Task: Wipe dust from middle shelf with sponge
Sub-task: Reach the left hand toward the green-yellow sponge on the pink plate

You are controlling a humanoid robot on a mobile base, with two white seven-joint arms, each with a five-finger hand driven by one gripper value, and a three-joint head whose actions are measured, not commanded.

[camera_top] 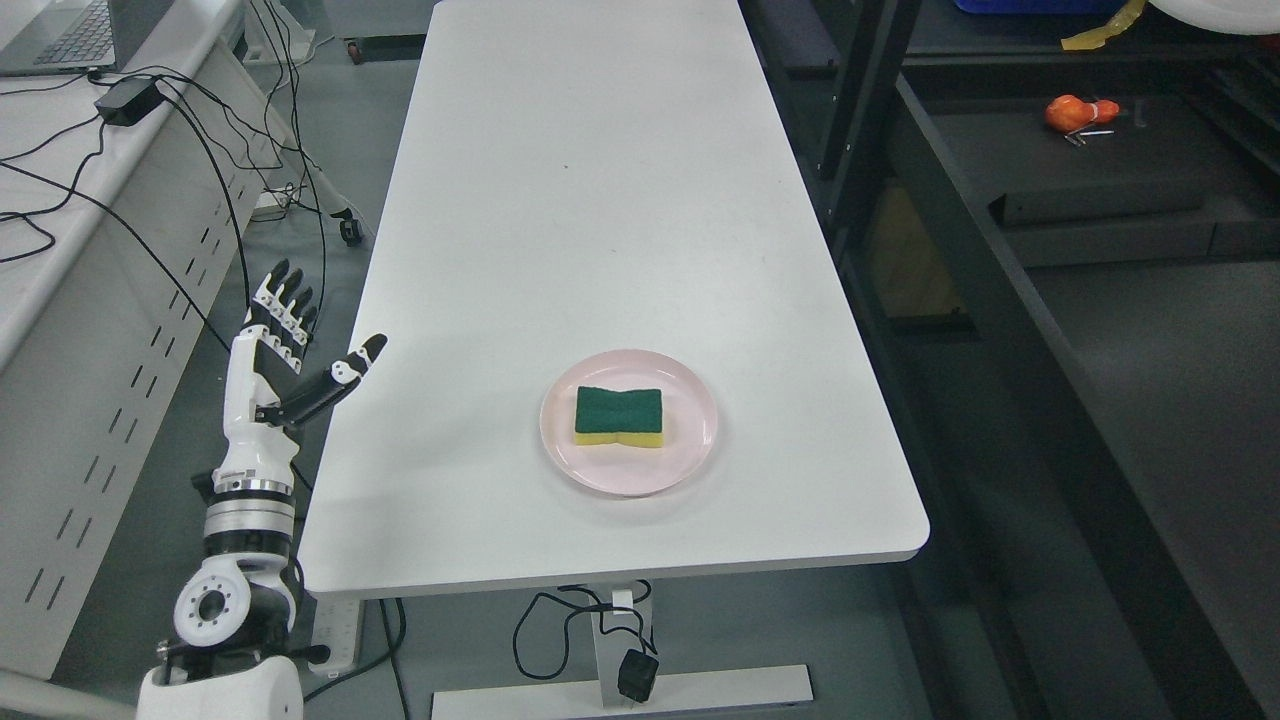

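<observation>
One sponge (619, 417) lies flat in a pink plate (690, 450) on the near part of the white table (600, 200), green scrub side up, likely staged for an easy top grasp. Long axis runs left-right. Left hand (290, 370) hovers off the table's left edge, fingers spread, holding nothing (right arm unseen). Dark shelving (1100, 300) stands right.

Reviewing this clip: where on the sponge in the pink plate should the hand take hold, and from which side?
Likely from above, pinching the sponge across its narrowed waist, front to back. It lies flat, green side up, in the shallow pink plate, whose rim hinders a side approach. The open left hand hovers off the table's left edge.
</observation>
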